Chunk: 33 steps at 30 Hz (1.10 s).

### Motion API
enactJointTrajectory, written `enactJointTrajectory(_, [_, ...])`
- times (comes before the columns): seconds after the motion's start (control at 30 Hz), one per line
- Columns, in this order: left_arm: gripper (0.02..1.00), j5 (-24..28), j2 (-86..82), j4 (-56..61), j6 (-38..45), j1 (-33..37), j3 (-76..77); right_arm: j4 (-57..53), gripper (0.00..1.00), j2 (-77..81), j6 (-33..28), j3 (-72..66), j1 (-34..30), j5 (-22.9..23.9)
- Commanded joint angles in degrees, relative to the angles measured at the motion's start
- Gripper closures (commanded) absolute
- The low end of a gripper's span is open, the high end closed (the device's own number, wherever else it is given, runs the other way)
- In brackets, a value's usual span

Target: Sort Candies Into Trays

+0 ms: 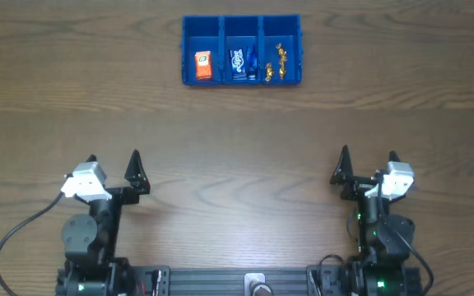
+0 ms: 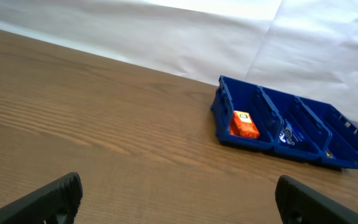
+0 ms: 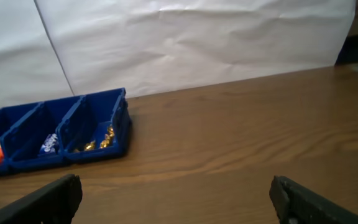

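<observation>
While both arms stood folded close to their bases at the near edge of the wooden table point(image 1: 237, 123), the blue tray point(image 1: 203, 33) lay well apart from them at the far side, about midway between the two. Its long axis ran across the table from left to right, so its three compartments lay side by side before the arms. The orange candy point(image 1: 203, 66) lay in the compartment toward the left arm, the blue-wrapped candy point(image 1: 239, 62) in the middle one, and the small gold candies point(image 1: 276, 64) in the one toward the right arm.

The left gripper point(image 1: 113, 156) and right gripper point(image 1: 369, 153) each pointed up the table toward the tray, fingers spread wide and holding nothing. Neither was clearly nearer the tray as a whole; each was nearer the end compartment on its own side.

Every candy seen sat inside a compartment, one kind to each, so the sorting appeared complete. Any further move to the tray would call for a long forward reach.
</observation>
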Motion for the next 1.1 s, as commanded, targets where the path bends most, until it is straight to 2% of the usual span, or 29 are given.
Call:
enactJointTrajectory(0.03, [0.02, 0.5, -0.3, -0.7, 0.6, 0.2, -1.8, 0.3, 0.001, -0.5, -5.8, -0.1, -0.3, -0.5])
enactJointTrajectory(0.3, [0.02, 0.5, -0.3, -0.7, 0.6, 0.2, -1.8, -0.1, 0.001, -0.5, -8.0, -0.1, -0.3, -1.7])
enactJointTrajectory(1.1, [0.02, 0.5, -0.3, -0.7, 0.6, 0.2, -1.8, -1.0, 0.003, -0.5, -8.0, -0.1, -0.5, -1.6])
